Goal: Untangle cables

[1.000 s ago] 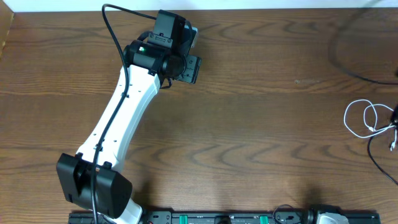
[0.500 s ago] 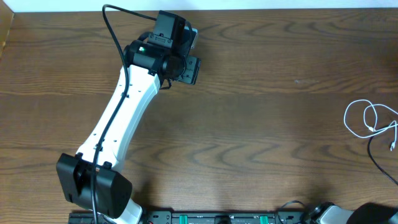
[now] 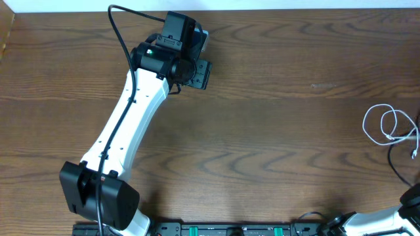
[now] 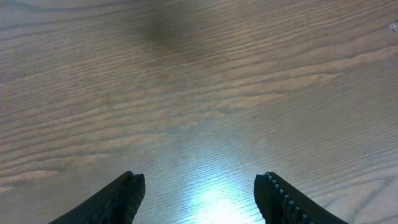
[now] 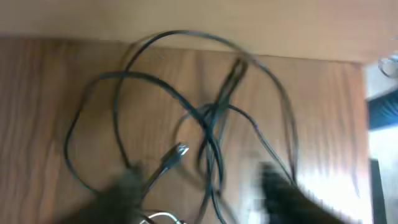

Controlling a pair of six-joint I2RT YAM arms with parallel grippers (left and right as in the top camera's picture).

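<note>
The white cable (image 3: 387,126) lies in small loops at the table's right edge, with a stretch of the black cable (image 3: 392,161) curving just below it. In the blurred right wrist view the black cable (image 5: 124,78) spreads in wide loops over the wood, and its plug (image 5: 177,152) lies near the middle. A bit of the white cable (image 5: 163,217) shows at the bottom edge. My right gripper (image 5: 202,190) hovers over these loops, fingers apart and gripping nothing. My left gripper (image 4: 199,190) stands open over bare wood near the middle of the table.
The table's far edge (image 5: 186,40) runs just beyond the black loops. The left arm (image 3: 128,124) stretches diagonally across the left half of the table. Part of the right arm (image 3: 412,196) shows at the bottom right corner. A black rail (image 3: 230,229) lines the near edge.
The right gripper has come down over the black cable loops, and its jaws have opened. The right arm now shows at the bottom right corner. The left arm has not moved.
</note>
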